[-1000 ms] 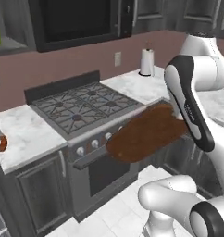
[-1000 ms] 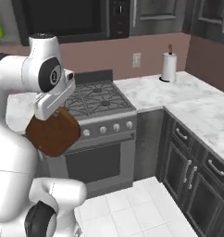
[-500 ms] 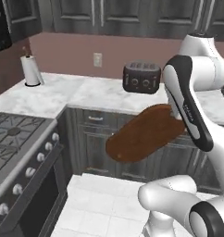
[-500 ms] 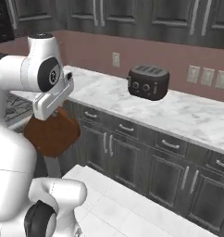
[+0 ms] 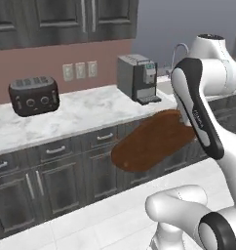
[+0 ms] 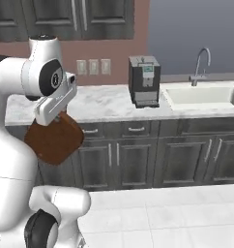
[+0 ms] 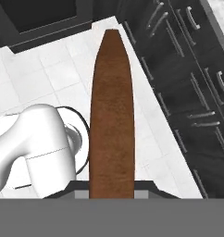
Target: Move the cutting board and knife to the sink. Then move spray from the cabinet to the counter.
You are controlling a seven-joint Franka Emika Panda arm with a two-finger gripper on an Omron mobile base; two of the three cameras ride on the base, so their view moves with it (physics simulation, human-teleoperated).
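My gripper (image 7: 112, 187) is shut on the cutting board (image 7: 111, 115), a dark reddish-brown oval seen edge-on and reaching away from the hand over the white floor. From the base the cutting board (image 5: 151, 141) hangs tilted in front of the dark base cabinets, below the level of the counter (image 5: 81, 114). The gripper (image 5: 187, 122) holds its right end there. The cutting board (image 6: 53, 140) hangs under the hand at the left in the right base view. The sink (image 6: 169, 99) is sunk into the counter (image 6: 104, 101) at the right. The knife and the spray are out of view.
A black toaster (image 5: 33, 95) stands on the counter at the left. A coffee machine (image 6: 144, 80) stands beside the sink, with a curved tap (image 6: 201, 60) behind the basin. Dark upper cabinets (image 5: 66, 19) hang above, doors closed. White tiled floor (image 6: 162, 213) lies before the base cabinets.
The whole view has swung along the kitchen: stove, then toaster, now coffee machine and sink. The cutting board has stayed in my shut gripper in the same pose.
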